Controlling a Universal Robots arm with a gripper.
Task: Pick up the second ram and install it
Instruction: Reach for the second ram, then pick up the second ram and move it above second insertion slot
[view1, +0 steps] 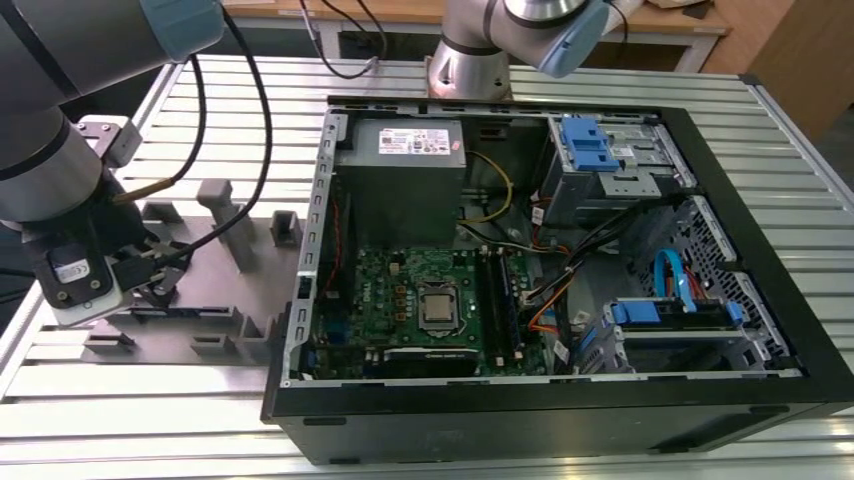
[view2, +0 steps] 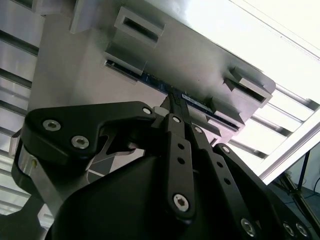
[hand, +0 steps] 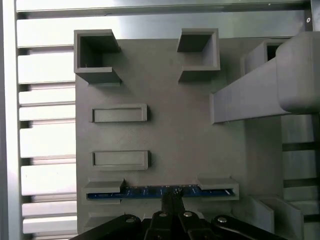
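The second ram (hand: 145, 191) is a thin dark stick with a bluish edge. It stands on edge between two holder blocks of the grey fixture plate (hand: 165, 130). In the second wrist view the ram (view2: 150, 80) spans the same two blocks. My gripper (hand: 172, 196) is at the stick's middle, its black fingers drawn together just above the thin edge, as the second wrist view also shows for the gripper (view2: 173, 100). In the exterior view the gripper (view1: 160, 290) hangs low over the fixture plate (view1: 214, 300), at that view's left. The ram rests in its holders.
An open computer case (view1: 534, 400) lies at the exterior view's right, with the motherboard (view1: 400, 285) and its memory slots (view1: 501, 300) inside. Cables, a power supply (view1: 400, 170) and blue drive brackets crowd the case. Tall grey fixture posts (view1: 220, 205) stand near the gripper.
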